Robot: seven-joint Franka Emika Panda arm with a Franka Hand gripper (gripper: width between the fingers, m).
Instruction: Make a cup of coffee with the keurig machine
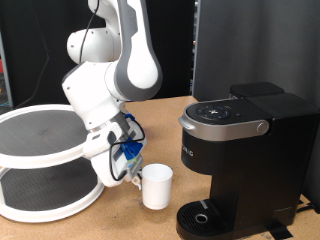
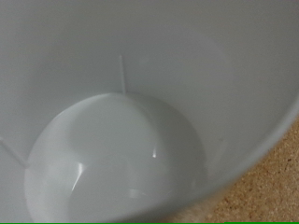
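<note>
One cup (image 1: 157, 186), white, just beside the one keurig machine (image 1: 243, 160), on its exterior-view left. One gripper (image 1: 131, 172) up by the rim at the cup's left side; opening and grasp impossible to tell. Wrist view filled by the cup's empty interior (image 2: 121, 140).

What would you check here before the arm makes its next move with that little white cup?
1. Cup upright: ok.
2. Cup empty inside: ok, the wrist view shows only its bare white bottom.
3. Gripper at the cup: ok, it sits at the cup's left side in the exterior view.
4. Firm hold on the cup: cannot tell, the gripping ends of the fingers are hidden.
5. Round tray on the coffee machine free: ok.
6. Machine lid closed: ok.
</note>
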